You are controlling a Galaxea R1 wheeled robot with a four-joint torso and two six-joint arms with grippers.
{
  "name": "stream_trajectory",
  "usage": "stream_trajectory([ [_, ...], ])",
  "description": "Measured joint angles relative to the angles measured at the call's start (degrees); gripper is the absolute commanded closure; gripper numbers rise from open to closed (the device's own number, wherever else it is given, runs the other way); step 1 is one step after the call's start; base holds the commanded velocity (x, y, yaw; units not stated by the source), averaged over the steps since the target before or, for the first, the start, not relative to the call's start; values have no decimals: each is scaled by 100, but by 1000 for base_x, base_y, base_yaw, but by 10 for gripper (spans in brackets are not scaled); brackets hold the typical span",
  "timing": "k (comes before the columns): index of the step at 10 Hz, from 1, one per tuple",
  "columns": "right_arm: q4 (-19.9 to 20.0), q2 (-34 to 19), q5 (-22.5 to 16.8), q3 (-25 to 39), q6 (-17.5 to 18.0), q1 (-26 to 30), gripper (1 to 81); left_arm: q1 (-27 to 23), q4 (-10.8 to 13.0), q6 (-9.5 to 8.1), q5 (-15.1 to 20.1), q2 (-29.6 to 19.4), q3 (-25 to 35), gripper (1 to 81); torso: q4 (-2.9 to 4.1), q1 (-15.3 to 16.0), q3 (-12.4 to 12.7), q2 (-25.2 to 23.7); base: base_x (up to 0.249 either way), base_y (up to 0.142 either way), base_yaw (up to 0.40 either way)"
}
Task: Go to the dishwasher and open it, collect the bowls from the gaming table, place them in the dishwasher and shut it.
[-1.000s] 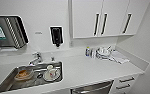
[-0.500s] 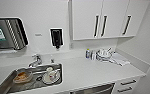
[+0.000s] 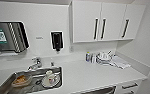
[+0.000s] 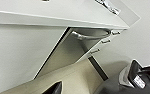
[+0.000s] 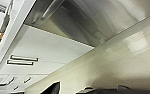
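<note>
The view had crept closer — dishwasher (image 3: 101, 90) at five o'clock, below the counter (image 3: 91, 75); grippers' states — couldn't tell.

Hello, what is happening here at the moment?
The robot stands at a white kitchen counter and is handling nothing. A steel sink holds used dishes. Under the counter sits the dishwasher, its steel front and bar handle in the left wrist view; whether the door is open is unclear.
</note>
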Motion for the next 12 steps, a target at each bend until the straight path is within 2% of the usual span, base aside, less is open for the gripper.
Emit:
stream_trajectory([
  [3, 0, -44, 9, 2, 143, 0, 10, -271, 2, 0, 408, 1, 96, 10, 0, 363, -17, -582, 0, 0, 0],
  [4, 0, -44, 5, 7, 149, 2, 10, -284, 7, -2, 444, 1, 96, 10, 0, 454, -98, -730, 0, 0, 0],
  [9, 0, -55, -4, 41, 379, 251, 10, -339, 24, -5, 471, 0, 98, 10, 0, 1018, -913, -1607, 0, 0, 0],
  [12, 0, -57, -12, 115, 568, 389, 10, -673, 22, -5, 553, -291, 321, 10, 0, 1333, -1003, -2105, 0, 0, 0],
])
